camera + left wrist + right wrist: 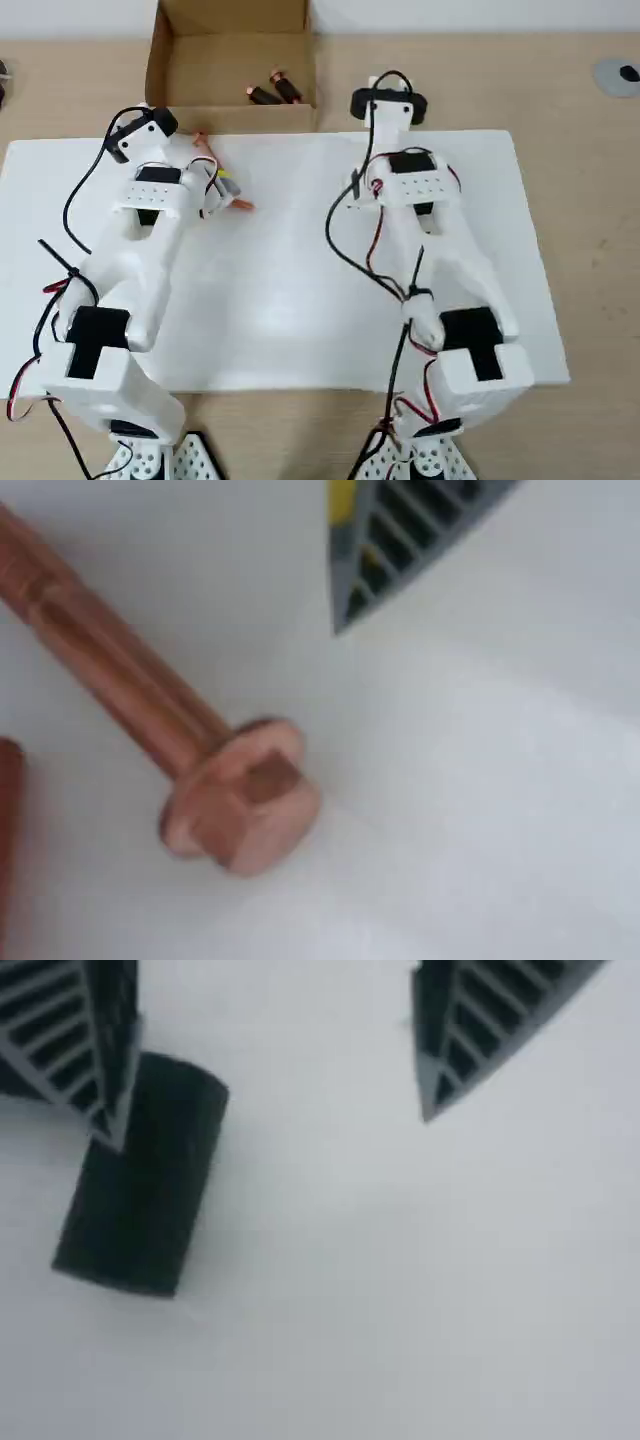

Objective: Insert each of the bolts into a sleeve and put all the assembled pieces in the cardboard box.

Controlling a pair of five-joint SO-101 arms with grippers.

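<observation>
Copper bolt (180, 750) is being left ungrasped at the white sheet's (300, 300) 10 o'clock, under the spread left gripper (218, 188). 1 black sleeve (140, 1195) is lying at 1 o'clock, partly covered by the spread, empty right gripper (270, 1130).

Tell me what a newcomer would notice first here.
A copper-coloured metal bolt with a hexagonal flanged head lies on the white sheet, close under the left wrist camera. A black cylindrical sleeve lies beside one fingertip of the open right claw. Beyond the sheet, the open brown cardboard box already holds two assembled pieces.
</observation>
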